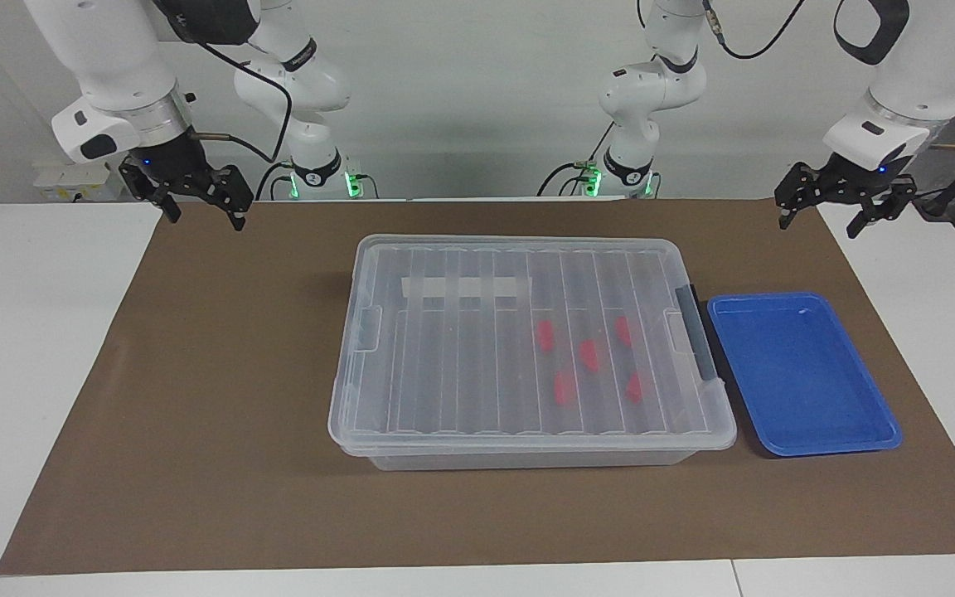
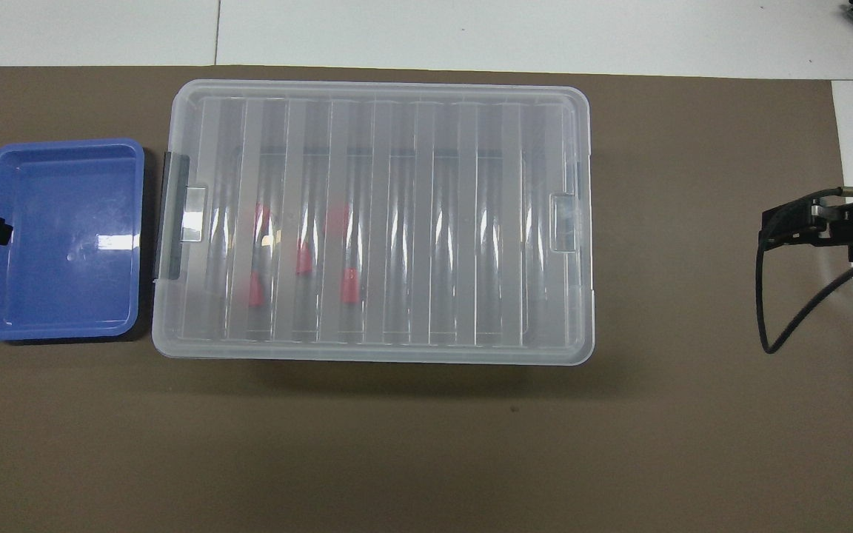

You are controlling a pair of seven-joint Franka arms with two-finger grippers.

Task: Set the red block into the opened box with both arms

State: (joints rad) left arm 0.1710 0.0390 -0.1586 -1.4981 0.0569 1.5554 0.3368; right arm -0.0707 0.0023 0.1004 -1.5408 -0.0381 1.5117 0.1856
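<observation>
**Q:** Where the lid (image 1: 519, 332) sits closed on the box (image 1: 527, 452), what lies inside?

**A:** Five red blocks (image 1: 564, 387) show through the ribbed lid, grouped toward the left arm's end of the box, near the black handle (image 1: 697, 340). A white light reflection shows on the lid on the side nearer the robots.

**Q:** And beside the box?

**A:** A blue tray (image 1: 850, 439) rests on the brown mat (image 1: 196, 414), just beside the handle end.

**Q:** How do the grippers stand?

**A:** Left gripper (image 1: 844, 217): raised over the mat's corner at its own end of the worktop (image 1: 30, 373), fingers apart, holding nothing. Right gripper (image 1: 204, 213): raised over the mat's edge at its end, fingers apart, holding nothing.
</observation>
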